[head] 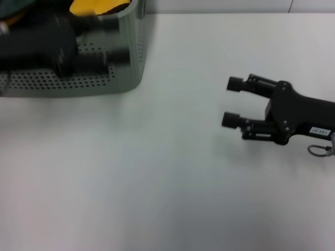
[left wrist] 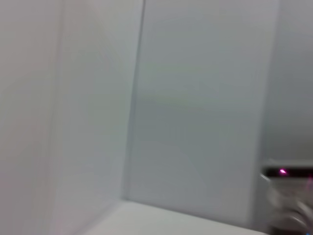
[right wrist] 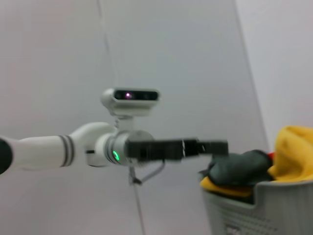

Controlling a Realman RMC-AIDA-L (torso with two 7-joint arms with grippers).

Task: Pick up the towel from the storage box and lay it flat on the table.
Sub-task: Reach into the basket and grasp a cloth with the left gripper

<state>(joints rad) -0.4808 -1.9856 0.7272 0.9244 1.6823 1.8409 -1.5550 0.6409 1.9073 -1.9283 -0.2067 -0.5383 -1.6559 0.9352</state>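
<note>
Perforated storage box (head: pixel 125 73), bunched towel (head: pixel 97 6), seemingly unheld

Table (head: pixel 157 172) lies open — only the storage box (head: pixel 128 63) stands far-left.

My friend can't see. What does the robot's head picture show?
A left gripper reaches over a grey-green storage box holding a yellow towel. The open right gripper rests apart over the white table.
</note>
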